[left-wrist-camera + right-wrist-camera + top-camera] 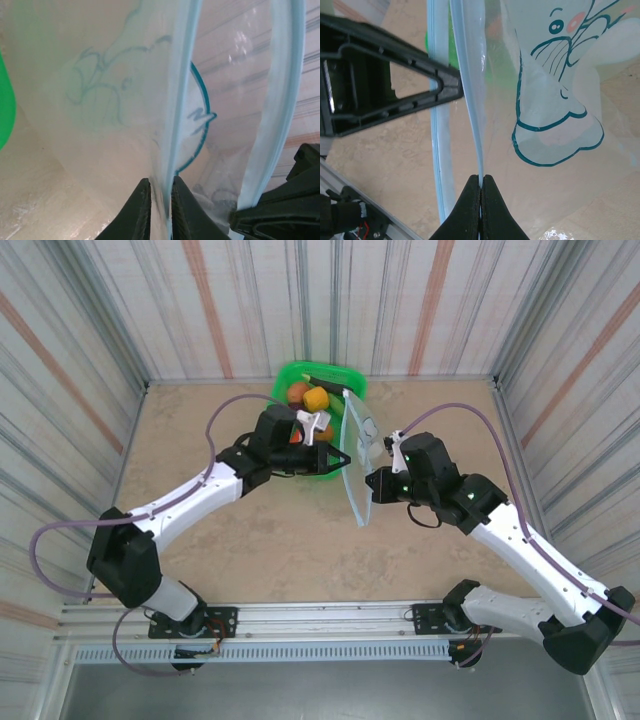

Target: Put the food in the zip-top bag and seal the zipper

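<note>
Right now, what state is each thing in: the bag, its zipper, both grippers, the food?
zip-top bag: held upright, mouth open, looks empty.
zipper: unsealed, its two strips apart.
left gripper: closing on one zipper strip.
right gripper: shut on the other strip.
food: in the green basket, not yet bagged.
</note>
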{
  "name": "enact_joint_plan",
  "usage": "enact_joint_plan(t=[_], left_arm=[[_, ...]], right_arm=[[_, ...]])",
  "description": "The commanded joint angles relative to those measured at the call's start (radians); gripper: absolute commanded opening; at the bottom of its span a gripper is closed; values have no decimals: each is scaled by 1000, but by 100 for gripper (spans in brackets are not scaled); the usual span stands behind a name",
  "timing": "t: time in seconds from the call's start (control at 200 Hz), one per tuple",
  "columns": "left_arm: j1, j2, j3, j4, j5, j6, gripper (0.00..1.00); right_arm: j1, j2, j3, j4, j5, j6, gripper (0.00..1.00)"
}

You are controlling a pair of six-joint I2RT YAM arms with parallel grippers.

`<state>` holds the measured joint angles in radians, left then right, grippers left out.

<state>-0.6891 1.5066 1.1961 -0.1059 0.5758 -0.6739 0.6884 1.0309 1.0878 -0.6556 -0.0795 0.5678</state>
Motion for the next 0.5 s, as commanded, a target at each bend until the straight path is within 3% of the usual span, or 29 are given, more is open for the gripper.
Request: enact_joint_plan(t=[0.0, 0.286, 0.461, 0.496], left_arm=[[-18, -11, 37, -6, -23, 26, 23], [-17, -10, 42, -22, -99, 27, 14], [-17, -6, 71, -48, -126, 45, 0], [-17, -6, 89, -69, -125, 54, 0]], right_arm=[[4, 8, -15, 20, 40, 47, 0], [2, 34, -42, 100, 14, 107, 0], [6, 29, -40, 86, 59, 133, 0], [5, 21, -32, 72, 81, 133, 9]])
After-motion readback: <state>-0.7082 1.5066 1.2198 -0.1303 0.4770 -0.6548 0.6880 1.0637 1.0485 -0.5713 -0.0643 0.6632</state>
